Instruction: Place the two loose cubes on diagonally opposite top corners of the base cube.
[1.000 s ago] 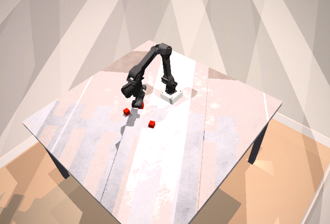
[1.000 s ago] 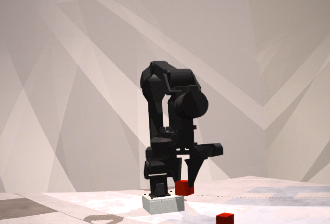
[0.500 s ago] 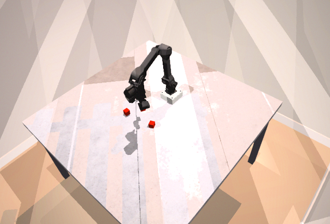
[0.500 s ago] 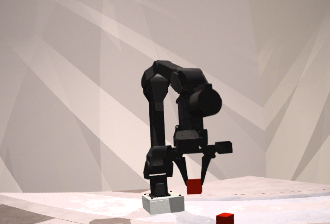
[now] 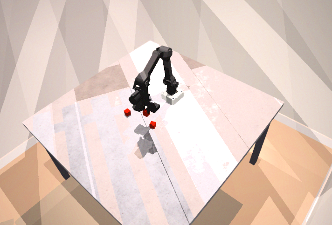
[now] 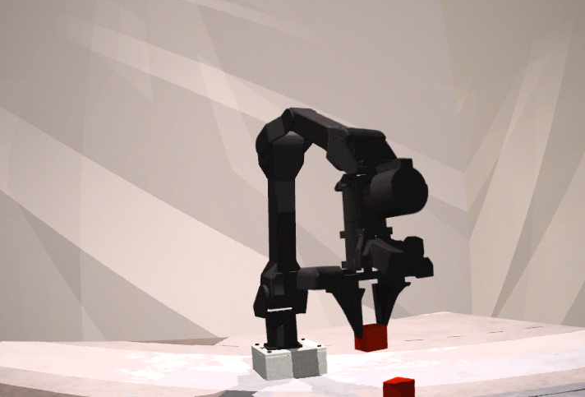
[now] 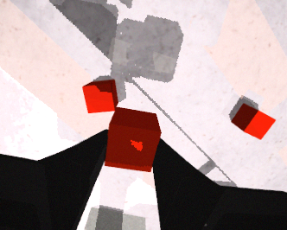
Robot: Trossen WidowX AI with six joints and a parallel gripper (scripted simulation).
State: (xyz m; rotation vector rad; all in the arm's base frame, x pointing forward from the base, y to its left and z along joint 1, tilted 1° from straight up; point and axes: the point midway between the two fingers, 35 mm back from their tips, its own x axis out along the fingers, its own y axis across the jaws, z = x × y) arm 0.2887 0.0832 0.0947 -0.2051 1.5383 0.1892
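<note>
Evidently small red cube (image 7: 132, 144) rigid, hard-edged, looks light; flat opposite faces suit parallel pinch, best taken mid-height so it stays level. Smooth faces could slip if grip off-centre. Gripper (image 6: 373, 324) partly closed, clamped on this cube, fingertips on its two sides; exterior view shows cube lifted clear of table (image 5: 214, 142). Wrist view: second red cube (image 7: 100, 97) at 11 o'clock, near; third red cube (image 7: 252, 118) at 2 o'clock, well apart. Which is fixed base, cannot tell.
</note>
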